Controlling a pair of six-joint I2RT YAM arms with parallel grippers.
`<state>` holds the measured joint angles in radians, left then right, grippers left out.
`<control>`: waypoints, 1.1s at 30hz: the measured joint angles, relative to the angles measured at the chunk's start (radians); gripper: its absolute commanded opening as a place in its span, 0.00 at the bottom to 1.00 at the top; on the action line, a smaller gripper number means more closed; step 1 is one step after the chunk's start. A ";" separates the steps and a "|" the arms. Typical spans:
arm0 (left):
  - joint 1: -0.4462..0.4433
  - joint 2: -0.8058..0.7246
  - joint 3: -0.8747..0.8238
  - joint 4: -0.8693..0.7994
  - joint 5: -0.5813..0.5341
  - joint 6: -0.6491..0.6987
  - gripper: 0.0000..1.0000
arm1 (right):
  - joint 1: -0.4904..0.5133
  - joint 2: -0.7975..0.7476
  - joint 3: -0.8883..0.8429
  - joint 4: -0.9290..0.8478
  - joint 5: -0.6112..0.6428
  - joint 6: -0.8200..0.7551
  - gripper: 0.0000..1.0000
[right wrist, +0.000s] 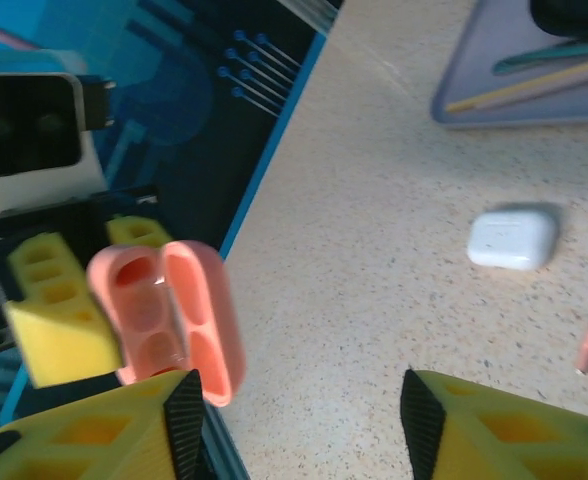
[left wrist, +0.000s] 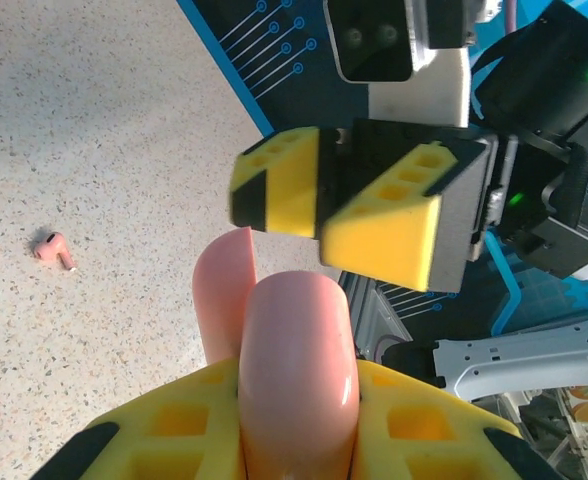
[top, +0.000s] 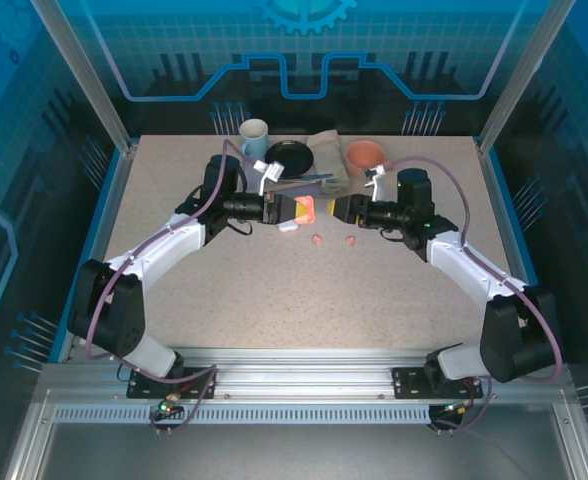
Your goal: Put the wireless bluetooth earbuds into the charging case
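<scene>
- On the table (top: 274,300), on the near side of the pink charging case (top: 307,209), two buds lie loose. The first pink earbud (top: 317,239) sits just nearer the arm bases than the case. The second pink earbud (top: 350,240) is a little further off toward the right arm's side. Both are apart from the case.
- The pink charging case is up off the table with its lid swung open, and two wells face the right wrist camera. Nothing sits in those wells.
- The left gripper (top: 296,208) is clamped firmly on that case, its yellow pads (left wrist: 124,445) squeezing it from both sides.
- Straight across from the case comes the right gripper (right wrist: 294,420), nose to nose with the left one and just beside the case. Its jaws stand parted and it grasps nothing.
- A white charging case (right wrist: 512,238), lid down, lies flat on the table just beside the pink one. It is slightly nearer the bases and toward the left arm's side.
- Beyond the pink case, toward the far edge, a grey tray (top: 329,150) carries a couple of long thin utensils.
- A black plate (top: 291,157) is also beyond the case, on the tray.
- Further out from the case, a light blue mug (top: 254,135) stands far-left and an orange bowl (top: 366,155) far-right.
</scene>
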<state>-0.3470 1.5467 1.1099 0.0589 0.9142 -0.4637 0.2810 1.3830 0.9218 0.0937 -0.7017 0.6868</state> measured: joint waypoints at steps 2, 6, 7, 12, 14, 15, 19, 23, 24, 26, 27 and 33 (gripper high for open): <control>0.000 0.000 0.000 0.009 0.000 -0.002 0.00 | 0.013 0.002 0.000 0.008 -0.016 0.000 0.49; 0.000 0.000 0.000 0.042 0.000 -0.010 0.00 | 0.049 0.014 0.003 0.013 -0.029 0.001 0.46; 0.000 0.000 0.000 0.048 0.000 -0.012 0.00 | 0.059 0.019 0.005 0.013 -0.032 0.001 0.45; 0.000 0.000 0.000 0.065 0.000 -0.029 0.00 | 0.085 0.050 0.023 0.015 -0.032 0.002 0.42; 0.000 0.000 0.000 0.072 0.000 -0.034 0.00 | 0.087 0.065 0.034 0.025 -0.032 0.005 0.40; 0.000 0.000 0.000 0.075 0.000 -0.035 0.00 | 0.087 0.072 0.039 0.031 -0.032 0.005 0.40; 0.000 0.000 0.000 0.082 -0.001 -0.035 0.00 | 0.094 0.099 0.064 0.042 -0.032 0.012 0.38; -0.002 0.001 0.000 0.096 -0.002 -0.039 0.00 | 0.103 0.122 0.089 0.050 -0.032 0.019 0.30; -0.002 0.001 0.000 0.097 -0.005 -0.039 0.00 | 0.104 0.127 0.095 0.050 -0.032 0.023 0.27; -0.002 0.003 0.000 0.099 -0.015 -0.043 0.00 | 0.106 0.133 0.103 0.051 -0.033 0.024 0.20; -0.002 0.005 0.000 0.103 -0.021 -0.046 0.00 | 0.106 0.135 0.108 0.050 -0.033 0.025 0.14; -0.002 0.006 0.001 0.098 -0.037 -0.044 0.57 | 0.106 0.140 0.134 -0.004 -0.015 -0.010 0.00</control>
<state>-0.3492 1.5524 1.1107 0.1574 0.8768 -0.5079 0.3866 1.5230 1.0557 0.0898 -0.7170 0.6773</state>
